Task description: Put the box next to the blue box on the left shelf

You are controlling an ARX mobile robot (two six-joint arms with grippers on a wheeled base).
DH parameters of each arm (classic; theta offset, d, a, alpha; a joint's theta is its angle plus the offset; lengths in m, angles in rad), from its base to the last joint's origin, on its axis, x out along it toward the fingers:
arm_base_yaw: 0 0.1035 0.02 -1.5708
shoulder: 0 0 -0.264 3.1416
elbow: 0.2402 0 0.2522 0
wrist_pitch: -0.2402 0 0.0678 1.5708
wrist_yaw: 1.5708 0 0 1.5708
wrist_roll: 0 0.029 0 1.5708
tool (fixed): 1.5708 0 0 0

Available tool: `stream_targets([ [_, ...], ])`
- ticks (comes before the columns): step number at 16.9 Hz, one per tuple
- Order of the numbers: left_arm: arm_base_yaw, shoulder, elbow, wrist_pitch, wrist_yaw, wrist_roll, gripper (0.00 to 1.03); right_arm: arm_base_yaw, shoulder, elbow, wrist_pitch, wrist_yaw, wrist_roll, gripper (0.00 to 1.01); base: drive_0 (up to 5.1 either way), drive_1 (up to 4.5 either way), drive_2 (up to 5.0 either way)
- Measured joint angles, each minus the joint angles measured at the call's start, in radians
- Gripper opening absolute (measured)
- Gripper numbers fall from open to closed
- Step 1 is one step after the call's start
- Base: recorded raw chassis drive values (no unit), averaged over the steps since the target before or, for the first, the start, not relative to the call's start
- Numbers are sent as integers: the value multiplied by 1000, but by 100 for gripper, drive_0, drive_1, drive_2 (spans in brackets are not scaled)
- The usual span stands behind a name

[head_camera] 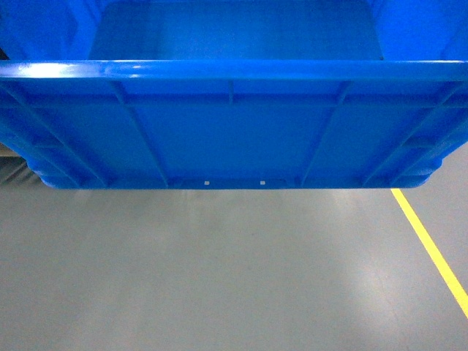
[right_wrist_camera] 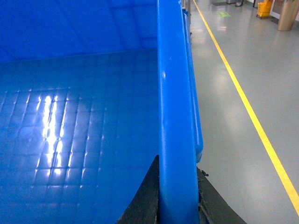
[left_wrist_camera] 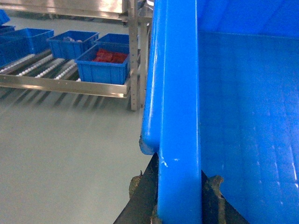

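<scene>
Above the grey floor (head_camera: pixel 219 278), the blue crate (head_camera: pixel 234 139) hangs.
Left gripper (left_wrist_camera: pixel 180 205) and right gripper (right_wrist_camera: pixel 176 205) each clamp a side rim; roller shelf (left_wrist_camera: pixel 60 86) at ten o'clock.

A grey floor (head_camera: pixel 219 278) fills the lower head view, crossed at the right by a yellow line (head_camera: pixel 431 248). In the left wrist view, small blue bins (left_wrist_camera: pixel 72 44) sit in a row, the nearest bin (left_wrist_camera: pixel 103 65) holding red items (left_wrist_camera: pixel 110 57). A yellow cart (right_wrist_camera: pixel 264 7) stands far off.
</scene>
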Motion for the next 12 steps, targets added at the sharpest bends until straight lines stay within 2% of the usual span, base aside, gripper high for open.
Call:
stream_targets([
  [12,0,0,0,5,2,0,8,0,0,0,2,1,2,8,-2,424,-427],
])
